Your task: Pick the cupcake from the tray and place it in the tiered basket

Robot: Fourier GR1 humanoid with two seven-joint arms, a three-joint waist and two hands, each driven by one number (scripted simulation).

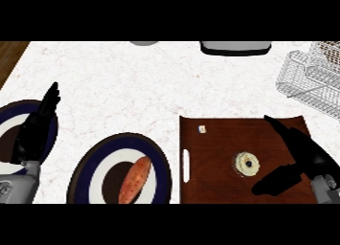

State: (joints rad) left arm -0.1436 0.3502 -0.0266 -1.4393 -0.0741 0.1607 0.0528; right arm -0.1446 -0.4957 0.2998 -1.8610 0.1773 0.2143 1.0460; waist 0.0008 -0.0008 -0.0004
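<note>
The cupcake (pixel 246 163) sits on the brown tray (pixel 215 186), a little right of the tray's middle, seen from above as a pale ring around a dark centre. Just to its right is the right hand (pixel 310 155), open: its fingers (pixel 282 129) lie straight, pointing up and to the left along the tray's right side, while the thumb (pixel 275 181) is spread out below and to the right of the cupcake, near it but apart from it, so nothing is held. A small pale object (pixel 202 128) lies near the tray's upper left corner, and a white handle slot (pixel 186 165) runs along its left edge. Beyond the tray's upper right corner, well apart from the cupcake, stands the wire tiered basket (pixel 310 83), partly cut off by the view's right edge. Left of the tray is a dark-rimmed plate (pixel 158 162) bearing a long orange-brown piece of food (pixel 135 179). Farther left a second plate (pixel 3 119) of the same kind is partly covered by the left hand (pixel 34 131), which is open with straight fingers pointing upward. All of this rests on the white speckled counter (pixel 130 86), and a grey object (pixel 234 47) is at the counter's far edge.
</note>
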